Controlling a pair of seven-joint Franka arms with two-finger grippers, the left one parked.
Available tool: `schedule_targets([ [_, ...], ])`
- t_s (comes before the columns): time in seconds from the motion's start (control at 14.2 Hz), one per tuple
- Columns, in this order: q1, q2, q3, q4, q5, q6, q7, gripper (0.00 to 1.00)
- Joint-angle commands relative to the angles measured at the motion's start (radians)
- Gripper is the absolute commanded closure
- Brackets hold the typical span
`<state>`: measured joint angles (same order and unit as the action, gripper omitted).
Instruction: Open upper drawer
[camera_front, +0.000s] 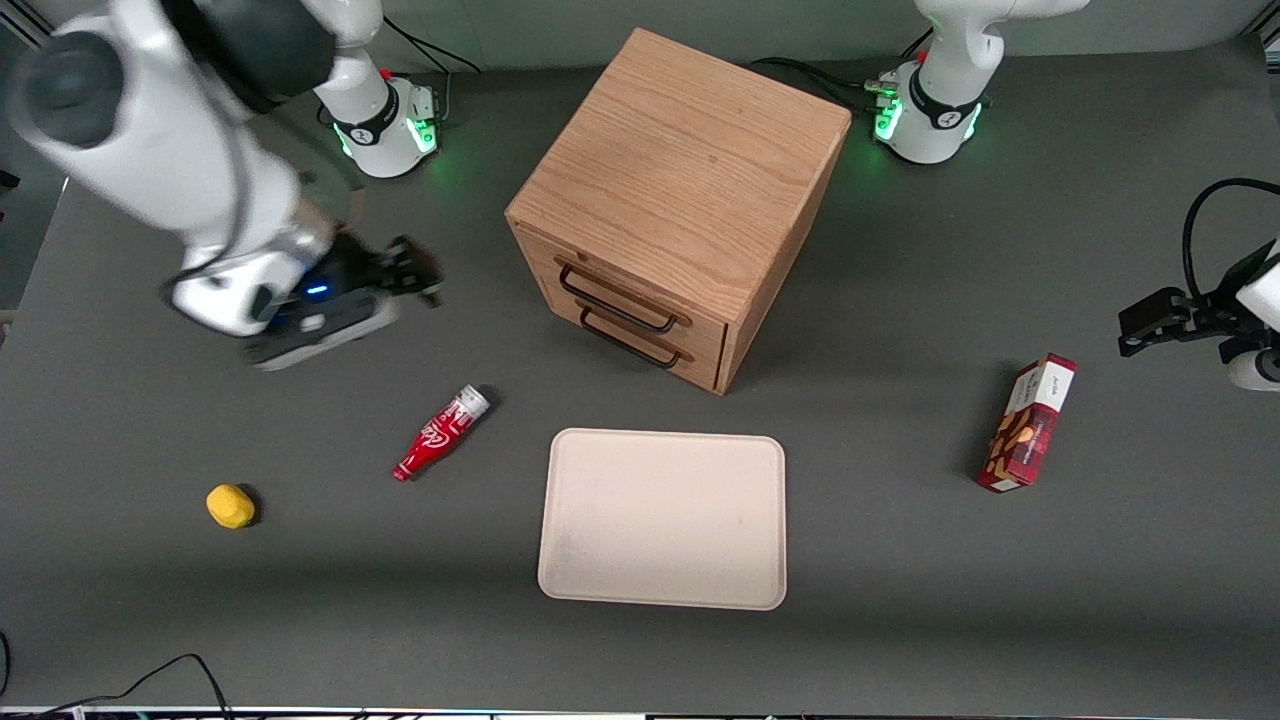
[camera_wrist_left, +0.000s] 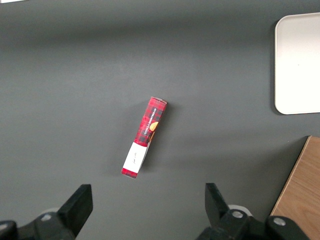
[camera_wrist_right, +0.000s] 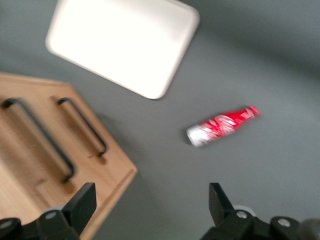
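Grey table (camera_front: 900, 600): cabinet (camera_front: 680, 190), tray (camera_front: 664, 520), bottle (camera_front: 440, 433), box (camera_front: 1028, 424), yellow lump (camera_front: 230, 506).

Count: 1 oak cabinet (camera_front: 690, 170) with 2 drawers, the upper drawer (camera_front: 640, 290) and the bottom drawer (camera_front: 650, 345), 1 black handle each. 1 tray (camera_front: 662, 590). 1 red bottle (camera_front: 440, 433). 1 yellow object (camera_front: 230, 506). 1 red box (camera_front: 1030, 424). 1 gripper (camera_front: 425, 275) with 2 fingers spread, near the cabinet's drawer fronts.

Dark grey matte table (camera_front: 900, 620) fills the scene; lighting soft, even.
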<state>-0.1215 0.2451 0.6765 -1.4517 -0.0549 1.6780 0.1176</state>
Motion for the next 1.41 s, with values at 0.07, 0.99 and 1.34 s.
schedule_targets([
  [0.07, 0.034, 0.149, 0.141, 0.051, -0.161, 0.058, -0.143, 0.00],
  [0.99, 0.074, 0.327, 0.192, -0.030, -0.152, 0.213, -0.294, 0.00],
  [1.34, 0.089, 0.352, 0.184, -0.067, -0.154, 0.276, -0.291, 0.00],
])
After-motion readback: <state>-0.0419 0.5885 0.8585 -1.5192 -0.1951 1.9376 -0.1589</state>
